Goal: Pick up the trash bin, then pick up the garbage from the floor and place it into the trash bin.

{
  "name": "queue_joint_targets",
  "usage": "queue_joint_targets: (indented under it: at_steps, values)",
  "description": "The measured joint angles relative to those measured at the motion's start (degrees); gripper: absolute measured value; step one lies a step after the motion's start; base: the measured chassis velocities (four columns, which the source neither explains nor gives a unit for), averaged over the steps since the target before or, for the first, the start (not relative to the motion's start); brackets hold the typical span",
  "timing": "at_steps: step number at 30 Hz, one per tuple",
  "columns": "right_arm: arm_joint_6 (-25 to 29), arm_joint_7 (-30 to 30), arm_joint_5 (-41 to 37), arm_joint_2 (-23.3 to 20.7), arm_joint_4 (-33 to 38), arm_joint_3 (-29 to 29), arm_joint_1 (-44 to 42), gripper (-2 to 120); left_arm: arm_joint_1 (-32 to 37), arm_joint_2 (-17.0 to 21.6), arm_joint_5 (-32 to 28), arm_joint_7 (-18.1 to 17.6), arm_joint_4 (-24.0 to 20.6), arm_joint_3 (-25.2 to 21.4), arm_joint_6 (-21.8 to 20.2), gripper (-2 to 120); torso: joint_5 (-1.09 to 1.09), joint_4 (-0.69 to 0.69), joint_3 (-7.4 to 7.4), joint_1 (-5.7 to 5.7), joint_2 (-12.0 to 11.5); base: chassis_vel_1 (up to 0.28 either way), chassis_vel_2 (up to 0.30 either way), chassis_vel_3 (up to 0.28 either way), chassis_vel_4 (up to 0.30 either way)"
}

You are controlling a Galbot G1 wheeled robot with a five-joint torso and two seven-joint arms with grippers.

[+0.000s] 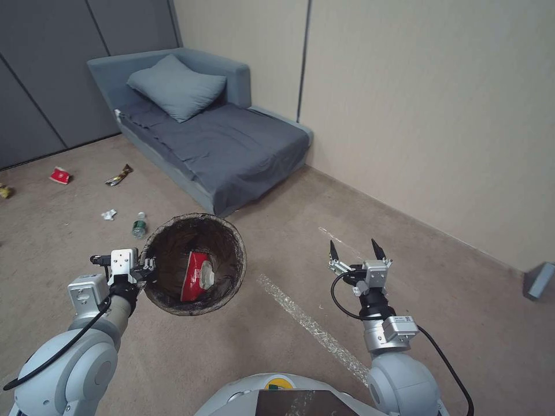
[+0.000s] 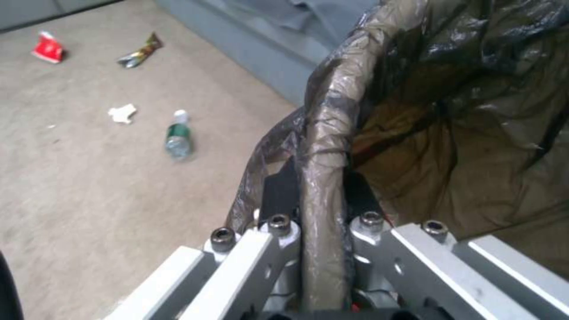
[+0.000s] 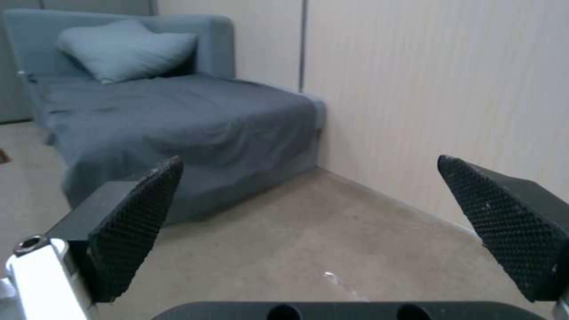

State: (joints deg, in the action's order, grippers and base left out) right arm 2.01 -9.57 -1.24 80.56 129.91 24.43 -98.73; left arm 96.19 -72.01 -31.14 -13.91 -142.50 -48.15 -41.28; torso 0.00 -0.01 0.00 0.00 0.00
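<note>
Left gripper (image 2: 320, 200) clamped on bin (image 1: 193, 264) rim, bin held off the floor, wrinkled dark liner, red wrapper (image 1: 195, 276) inside. Right gripper (image 1: 354, 249) wide open, empty. Bottle (image 1: 139, 225), tissue (image 1: 108, 214) on carpet (image 1: 277, 231).

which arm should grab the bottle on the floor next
Right, probably. The right gripper is open and empty, while the left gripper is clamped on the trash bin rim, though the bottle lies leftward.

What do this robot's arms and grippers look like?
Silver-grey rounded arm links with black wrist sections. A black cable loops along each arm. The left gripper has a white metal bracket; the right gripper has pointed black fingers with textured pads, plus a small label below.
</note>
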Motion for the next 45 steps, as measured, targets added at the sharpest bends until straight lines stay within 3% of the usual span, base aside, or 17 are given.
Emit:
queue_joint_targets:
  at_steps: [45]
  values:
    - [-0.5, -0.8, -0.5, 0.0, -0.6, -0.5, 1.2, 100, 0.7, -0.6, 0.3, -0.1, -0.8, -0.1, 0.2, 3, 0.00, 0.00, 0.00, 0.00, 0.0, 0.084, 0.084, 0.088, 0.087]
